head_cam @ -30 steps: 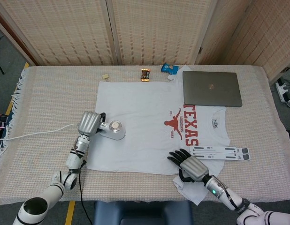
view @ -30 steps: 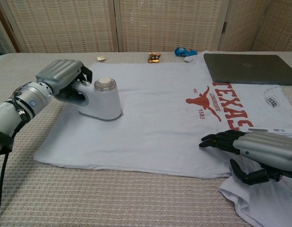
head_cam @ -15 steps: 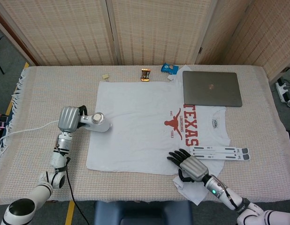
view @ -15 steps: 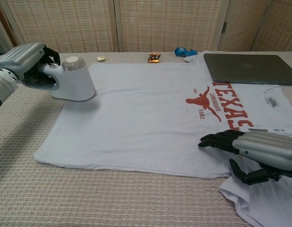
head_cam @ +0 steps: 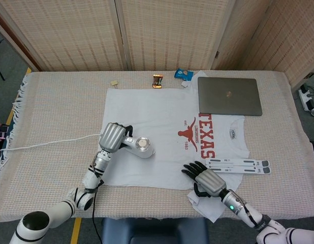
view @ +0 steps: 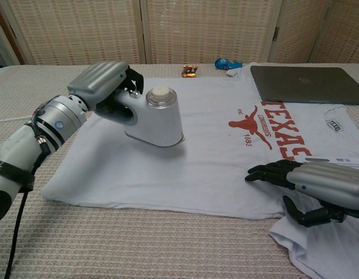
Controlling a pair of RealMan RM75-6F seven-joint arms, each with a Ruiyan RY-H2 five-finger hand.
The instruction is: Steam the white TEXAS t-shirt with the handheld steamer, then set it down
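Steamer (head_cam: 143, 146) moved right onto t-shirt (head_cam: 162, 127) — left hand (head_cam: 112, 137) gripping.

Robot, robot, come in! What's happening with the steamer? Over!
Left hand grips steamer over white TEXAS t-shirt. Right hand flat on shirt edge. Laptop overlaps collar end.

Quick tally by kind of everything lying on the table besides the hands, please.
T-shirt: 1
Steamer: 1
Laptop: 1
Laptop stand: 1
Snack packets, orange and blue: 2
Small beige piece: 1
Total: 7
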